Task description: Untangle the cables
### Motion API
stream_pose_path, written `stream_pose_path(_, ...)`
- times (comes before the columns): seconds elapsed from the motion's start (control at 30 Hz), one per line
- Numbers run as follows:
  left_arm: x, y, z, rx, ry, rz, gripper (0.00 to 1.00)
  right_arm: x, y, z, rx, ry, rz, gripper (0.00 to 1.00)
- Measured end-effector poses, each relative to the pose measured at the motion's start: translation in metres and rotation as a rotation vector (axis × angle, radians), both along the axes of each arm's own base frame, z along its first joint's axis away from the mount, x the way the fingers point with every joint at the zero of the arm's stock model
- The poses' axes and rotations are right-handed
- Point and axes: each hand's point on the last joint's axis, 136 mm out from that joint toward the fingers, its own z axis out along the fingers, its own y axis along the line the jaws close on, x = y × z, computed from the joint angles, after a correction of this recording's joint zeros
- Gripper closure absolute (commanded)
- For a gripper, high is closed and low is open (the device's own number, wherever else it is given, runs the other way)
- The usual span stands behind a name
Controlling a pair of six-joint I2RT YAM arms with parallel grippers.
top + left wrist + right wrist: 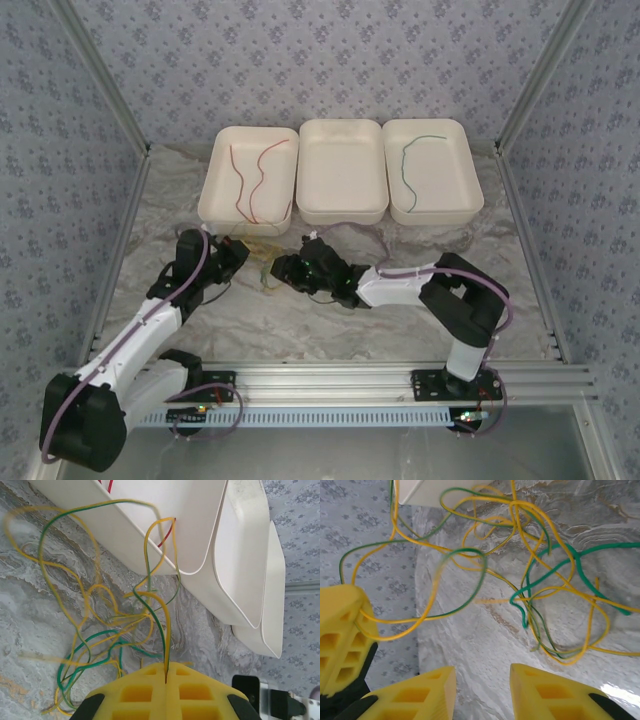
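The left gripper (165,674) clamps one strand of the cables (142,614); the right gripper (482,681), at their three o'clock, stands parted, apparently empty.

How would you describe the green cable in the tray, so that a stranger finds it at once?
At the far edge of the table, three white trays stand in a row. In the right tray one green cable lies alone. The left tray holds red cables instead.
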Motion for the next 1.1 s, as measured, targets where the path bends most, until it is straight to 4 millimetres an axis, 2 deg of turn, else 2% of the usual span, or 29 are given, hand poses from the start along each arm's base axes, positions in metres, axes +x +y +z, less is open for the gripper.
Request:
stream_pose_path(0.17,-0.004,-0.003,0.010,-0.017,-0.026,-0.006,1.00,0.003,-0.006,-0.009,0.011,0.035,-0.046,0.62)
stream_pose_path(0.43,-0.015,0.001,0.027,-0.045,-0.079,-0.001,1.00,0.027,-0.048,-0.039,-0.115,0.075,-0.182,0.66)
stream_pose_path(0.63,-0.021,-0.002,0.033,-0.071,-0.088,-0.018,1.00,0.029,-0.050,-0.038,-0.182,0.025,-0.182,0.66)
stream_pose_path(0.7,-0.021,-0.007,0.043,-0.083,-0.097,-0.042,1.00,0.028,-0.049,-0.035,-0.207,-0.029,-0.158,0.66)
stream_pose_path(0.8,-0.017,-0.017,0.078,-0.111,-0.156,-0.090,1.00,0.028,-0.049,-0.016,-0.237,-0.153,-0.109,0.66)
stream_pose_path(0.93,-0.010,-0.030,0.139,-0.132,-0.271,-0.151,1.00,0.028,-0.057,0.036,-0.232,-0.338,-0.071,0.64)
stream_pose_path(1.03,-0.007,-0.039,0.168,-0.134,-0.327,-0.188,1.00,0.024,-0.069,0.083,-0.171,-0.437,-0.078,0.62)
stream_pose_path(1.1,-0.005,-0.044,0.174,-0.132,-0.336,-0.204,1.00,0.019,-0.076,0.111,-0.125,-0.484,-0.090,0.59)
